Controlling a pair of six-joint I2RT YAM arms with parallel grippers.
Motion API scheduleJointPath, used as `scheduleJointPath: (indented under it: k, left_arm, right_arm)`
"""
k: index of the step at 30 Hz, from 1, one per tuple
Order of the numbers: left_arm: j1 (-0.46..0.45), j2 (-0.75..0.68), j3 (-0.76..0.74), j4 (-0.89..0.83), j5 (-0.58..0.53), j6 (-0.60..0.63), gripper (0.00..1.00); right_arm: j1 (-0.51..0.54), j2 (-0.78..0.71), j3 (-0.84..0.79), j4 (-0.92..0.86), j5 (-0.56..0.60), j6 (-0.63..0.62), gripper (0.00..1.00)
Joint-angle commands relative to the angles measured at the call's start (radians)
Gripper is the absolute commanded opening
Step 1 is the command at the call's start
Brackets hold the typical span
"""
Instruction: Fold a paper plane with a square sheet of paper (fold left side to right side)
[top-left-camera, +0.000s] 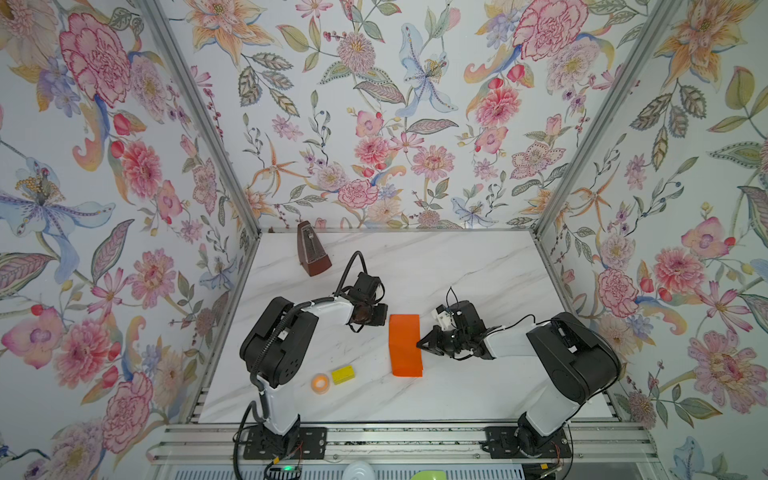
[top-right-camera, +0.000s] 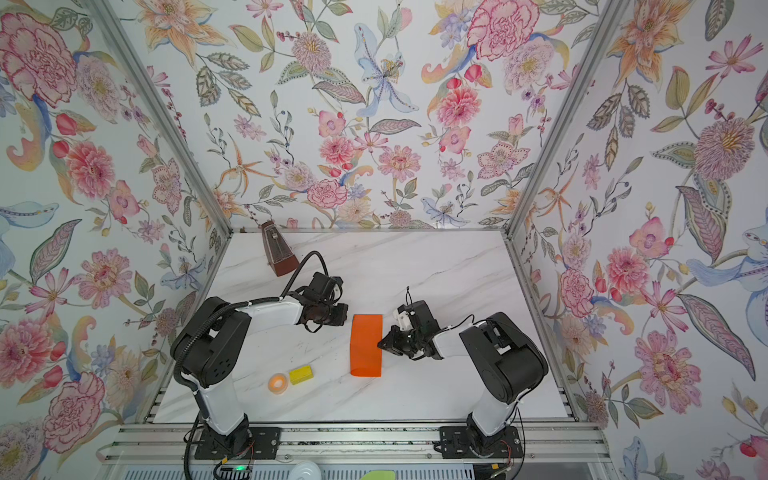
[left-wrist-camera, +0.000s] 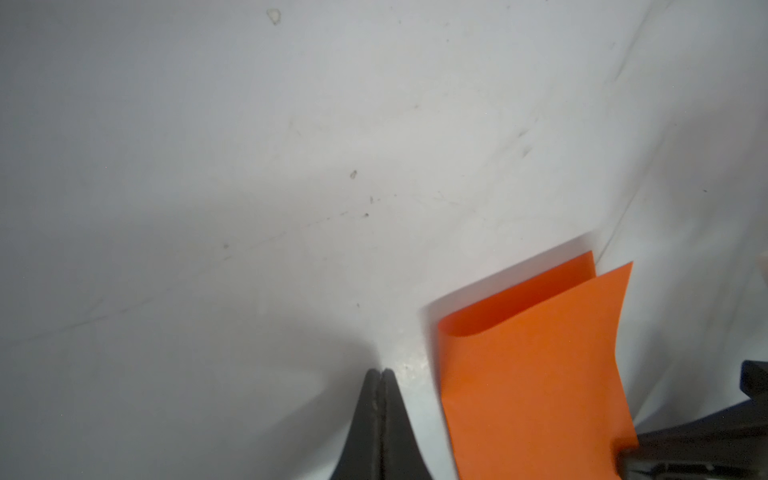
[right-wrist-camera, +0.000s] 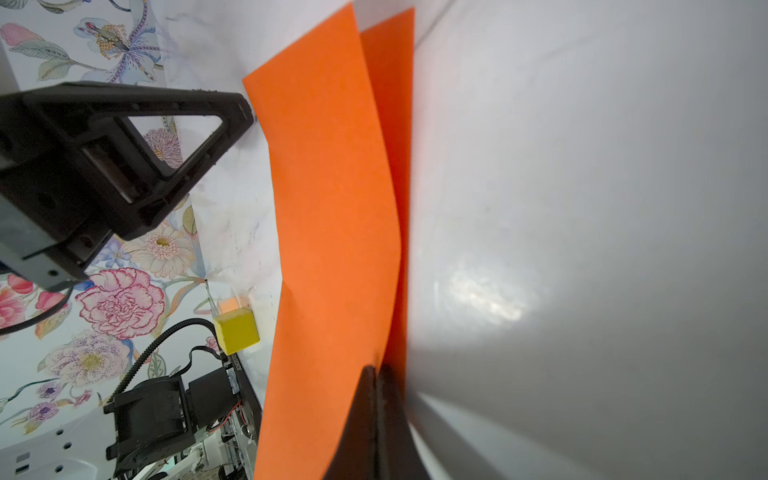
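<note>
The square sheet of paper (top-left-camera: 405, 351) (top-right-camera: 366, 351) lies bright orange on the marble table, doubled over into an upright rectangle. Its upper layer bows up slightly along the folded left side (left-wrist-camera: 532, 374). My right gripper (top-left-camera: 419, 344) (top-right-camera: 379, 344) is shut, and its tips (right-wrist-camera: 377, 368) rest on the right edge where both layers (right-wrist-camera: 332, 208) end. My left gripper (top-left-camera: 384, 318) (top-right-camera: 343, 316) is shut and empty. It hovers just left of the sheet's far left corner, with its tips (left-wrist-camera: 381, 371) close to the table. No paper plane is in view.
A yellow block (top-left-camera: 343, 374) (top-right-camera: 300, 375) (right-wrist-camera: 237, 330) and an orange tape ring (top-left-camera: 320, 382) (top-right-camera: 278, 382) sit front left of the sheet. A brown metronome (top-left-camera: 312, 249) (top-right-camera: 277, 249) stands at the back left. Floral walls enclose the table on three sides.
</note>
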Motion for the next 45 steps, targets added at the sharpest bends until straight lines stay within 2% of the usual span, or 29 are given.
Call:
scheduleJointPath:
  k: [1,9,17,27,34,40,45]
  left_arm:
    - [-0.024,-0.058,-0.01,0.009,0.066,-0.018,0.03]
    - [-0.048,0.02,0.041,0.037,0.108,-0.034,0.03]
    - [-0.02,0.094,0.071,-0.064,-0.03,0.002,0.0]
    - [0.019,0.161,0.084,-0.062,-0.047,0.023,0.0]
    - [0.012,0.008,0.074,-0.111,-0.042,0.024,0.0]
    - [-0.108,-0.152,0.005,-0.137,-0.023,-0.024,0.01]
    - [-0.193,-0.203,-0.076,-0.112,-0.007,-0.084,0.01]
  right_arm:
    - [0.006,0.012,-0.034,-0.111,0.055,0.005,0.0]
    - [0.005,0.011,-0.028,-0.117,0.052,0.003,0.0]
    - [0.005,-0.003,-0.034,-0.132,0.056,-0.004,0.0]
    - [0.006,0.003,-0.034,-0.129,0.056,-0.002,0.0]
    - [0.006,0.003,-0.044,-0.121,0.06,0.0,0.0]
    - [0.005,0.008,-0.045,-0.114,0.058,0.002,0.0]
    - [0.004,0.014,-0.049,-0.113,0.055,0.0,0.0]
